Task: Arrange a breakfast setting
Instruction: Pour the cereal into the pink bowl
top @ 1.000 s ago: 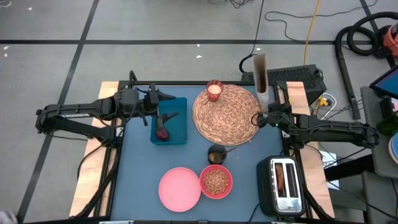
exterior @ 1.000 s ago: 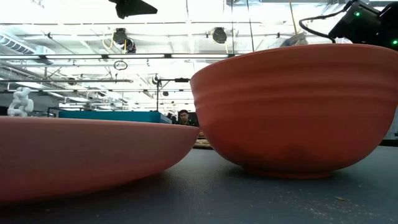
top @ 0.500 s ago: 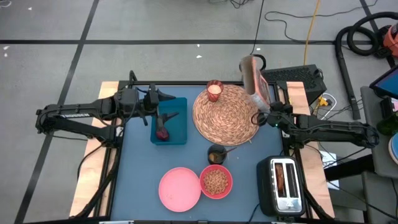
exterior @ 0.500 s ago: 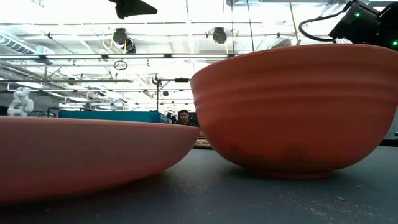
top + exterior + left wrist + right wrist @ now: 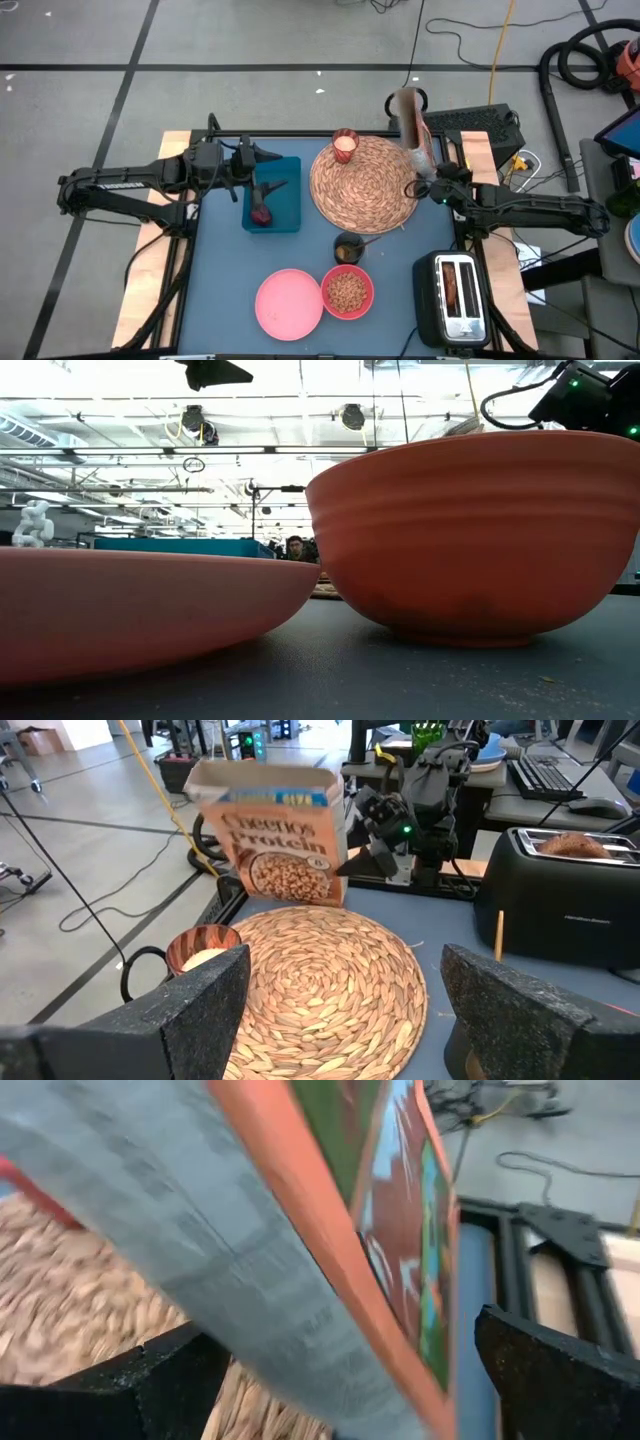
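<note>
The orange Cheerios Protein box (image 5: pixel 280 840) stands tilted at the far right rim of the round straw placemat (image 5: pixel 363 185), with my right gripper (image 5: pixel 425 178) open around it. The candle glass (image 5: pixel 345 146) stands on the placemat's far edge. Near the front edge the pink plate (image 5: pixel 288 304) sits beside the coral bowl (image 5: pixel 347 291), which holds cereal. A dark-red fruit (image 5: pixel 262 213) lies in a teal tray (image 5: pixel 285 205). My left gripper (image 5: pixel 345 1010) hovers open above that tray, pointing toward the placemat. My right gripper has the box between its two open fingers (image 5: pixel 150 1380), at the box's lower part (image 5: pixel 338 870) on the side toward the table's right. The fingers come roughly level from the right. The box is tilted. Whether its bottom rests on the placemat I cannot tell.
A black toaster (image 5: pixel 455 297) with toast in it stands at the near right. A small dark cup (image 5: pixel 348 247) sits between placemat and bowl. In the low view the plate (image 5: pixel 150 610) and bowl (image 5: pixel 470 540) fill the foreground.
My right gripper has rolled about its own line while staying in place. The box, earlier upright and edge-on from above, has tipped with it, its top leaning toward the table's left, most of all half a second ago.
</note>
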